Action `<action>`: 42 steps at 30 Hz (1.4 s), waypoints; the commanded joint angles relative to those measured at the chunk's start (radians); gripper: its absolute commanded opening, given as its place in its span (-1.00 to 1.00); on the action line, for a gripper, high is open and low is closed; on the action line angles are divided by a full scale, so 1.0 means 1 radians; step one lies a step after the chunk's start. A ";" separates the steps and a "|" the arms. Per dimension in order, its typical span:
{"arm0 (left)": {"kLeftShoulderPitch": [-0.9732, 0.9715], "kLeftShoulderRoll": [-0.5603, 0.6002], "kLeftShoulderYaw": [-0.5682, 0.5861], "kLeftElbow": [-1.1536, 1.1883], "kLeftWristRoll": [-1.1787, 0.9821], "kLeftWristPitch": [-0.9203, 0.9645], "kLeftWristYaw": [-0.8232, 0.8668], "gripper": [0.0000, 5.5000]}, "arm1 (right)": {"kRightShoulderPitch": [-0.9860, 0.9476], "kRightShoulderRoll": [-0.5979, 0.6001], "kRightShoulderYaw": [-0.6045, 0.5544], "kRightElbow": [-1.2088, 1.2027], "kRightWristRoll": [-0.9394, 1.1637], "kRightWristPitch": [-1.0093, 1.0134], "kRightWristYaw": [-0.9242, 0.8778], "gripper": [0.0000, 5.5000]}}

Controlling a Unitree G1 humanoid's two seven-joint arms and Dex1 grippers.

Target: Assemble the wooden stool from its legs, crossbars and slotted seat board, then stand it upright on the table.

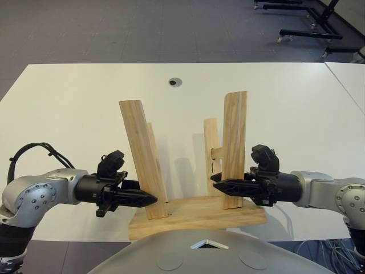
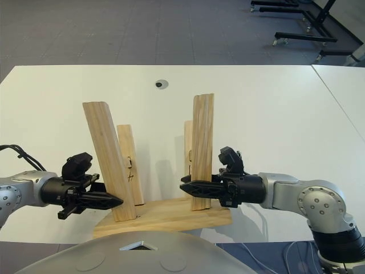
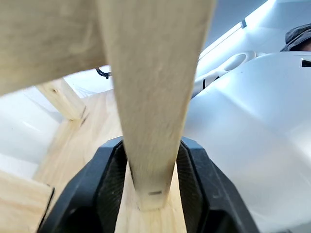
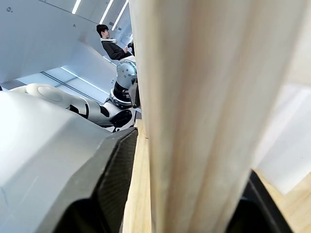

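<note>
The stool is upside down: its seat board (image 1: 197, 217) is held up off the table near the front edge with four wooden legs pointing up. My left gripper (image 1: 149, 200) is shut on the front left leg (image 1: 140, 148) low down, just above the board; the left wrist view shows that leg (image 3: 155, 97) between the black pads (image 3: 104, 184). My right gripper (image 1: 228, 185) is shut on the front right leg (image 1: 235, 137), also near its base, and that leg (image 4: 204, 116) is seen up close in the right wrist view. A short crossbar (image 1: 217, 152) joins the back right leg (image 1: 212, 142) to the front right one. The back left leg (image 2: 128, 160) stands partly hidden.
The white table (image 1: 296, 114) has a round cable hole (image 1: 175, 82) behind the stool and open surface to the left, right and back. Wheeled metal frames (image 1: 308, 28) stand on the floor far back right.
</note>
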 commanded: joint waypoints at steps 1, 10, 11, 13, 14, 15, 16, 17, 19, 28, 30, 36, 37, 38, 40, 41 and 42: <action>-0.038 -0.008 0.012 0.020 0.033 -0.011 0.019 -0.18 | -0.022 0.031 -0.021 0.024 -0.008 -0.035 -0.047 0.03; -0.127 -0.007 0.112 0.103 0.063 -0.034 0.027 0.27 | -0.052 0.046 -0.101 0.103 -0.070 -0.094 -0.034 0.60; -0.123 0.002 0.117 0.106 0.075 -0.037 0.022 0.27 | -0.053 0.038 -0.109 0.116 -0.092 -0.097 -0.021 0.68; -0.106 0.018 0.128 0.114 0.102 -0.048 0.002 0.27 | -0.043 0.020 -0.116 0.137 -0.157 -0.106 0.027 0.80; -0.095 0.022 0.132 0.114 0.112 -0.052 -0.006 0.27 | -0.037 0.015 -0.123 0.154 -0.184 -0.110 0.050 0.86; -0.085 0.025 0.134 0.113 0.124 -0.058 -0.015 0.27 | -0.030 0.012 -0.129 0.167 -0.207 -0.113 0.073 0.93; -0.078 0.025 0.136 0.113 0.138 -0.068 -0.019 0.27 | -0.021 0.009 -0.139 0.178 -0.226 -0.117 0.093 0.95; -0.073 0.023 0.143 0.116 0.146 -0.076 -0.022 0.27 | -0.015 0.009 -0.152 0.188 -0.239 -0.120 0.111 0.95; -0.070 0.018 0.174 0.126 0.142 -0.087 -0.026 0.27 | -0.009 0.019 -0.190 0.207 -0.225 -0.119 0.126 0.95; -0.034 0.014 0.285 0.186 0.406 -0.451 -0.075 0.27 | 0.064 0.034 -0.329 0.208 -0.260 -0.161 0.225 0.95; -0.056 0.000 0.264 0.278 0.582 -0.644 -0.027 0.27 | 0.077 0.047 -0.322 0.194 -0.372 -0.233 0.195 0.95; -0.024 -0.065 0.187 0.455 0.884 -1.176 -0.020 0.27 | 0.157 0.077 -0.262 0.167 -0.684 -0.414 0.131 0.95; 0.005 -0.061 0.178 0.457 0.904 -1.231 -0.036 0.27 | 0.165 0.077 -0.245 0.166 -0.731 -0.459 0.154 0.95; 0.030 -0.053 0.172 0.462 0.925 -1.276 -0.045 0.27 | 0.185 0.073 -0.231 0.161 -0.784 -0.524 0.198 0.95; 0.059 -0.024 0.161 0.485 0.980 -1.351 -0.053 0.27 | 0.242 0.050 -0.200 0.168 -0.899 -0.676 0.309 0.95; 0.067 -0.008 0.157 0.499 1.005 -1.383 -0.057 0.27 | 0.262 0.041 -0.188 0.181 -0.939 -0.731 0.351 0.95; 0.067 0.006 0.153 0.512 1.024 -1.408 -0.062 0.27 | 0.275 0.035 -0.172 0.202 -0.989 -0.789 0.380 0.95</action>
